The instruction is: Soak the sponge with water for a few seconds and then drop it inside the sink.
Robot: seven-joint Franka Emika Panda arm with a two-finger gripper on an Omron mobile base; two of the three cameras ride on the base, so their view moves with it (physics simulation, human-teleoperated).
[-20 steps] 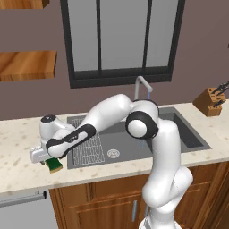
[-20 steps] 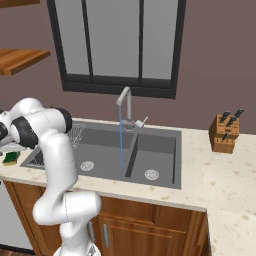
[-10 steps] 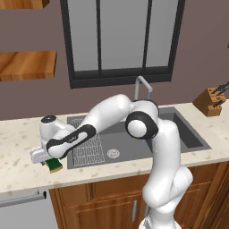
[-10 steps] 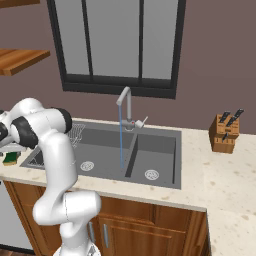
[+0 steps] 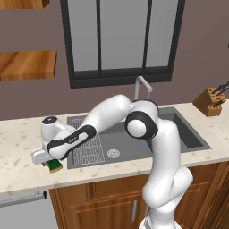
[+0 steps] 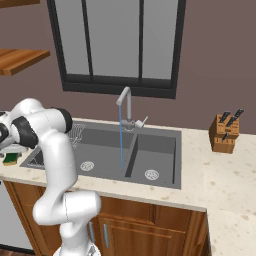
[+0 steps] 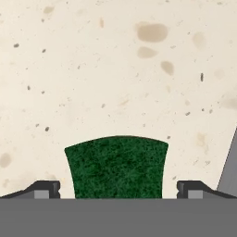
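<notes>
The hand has shifted slightly down since a second ago, closer about the sponge: the arm holds a low reach to its left and the sponge (image 5: 55, 165) sits in the same spot on the counter (image 5: 20, 147).

Gripper (image 7: 118, 196) is down over the sponge, on the speckled beige countertop just outside the left edge of the sink (image 5: 129, 145). Hand view: the sponge's dark green top (image 7: 117, 166) lies between the two fingertips (image 7: 45, 189), which stand spread apart, one on each side, with a visible gap of counter between each tip and the sponge. No contact with the sponge can be made out. A grey sliver of the sink's edge shows at the right of the hand view.

Right base view: the sponge (image 6: 10, 160) appears at the far left, green over yellow, partly hidden under the hand.

Water (image 6: 120, 137) runs as a thin pale-blue stream from the gooseneck faucet (image 6: 125, 107) down into the left basin, near the divider. Wire rack (image 5: 87, 145) lies in the left part of that basin, close to the arm's wrist. Knife block (image 6: 223, 132) stands on the counter, well to the right of the sink.
</notes>
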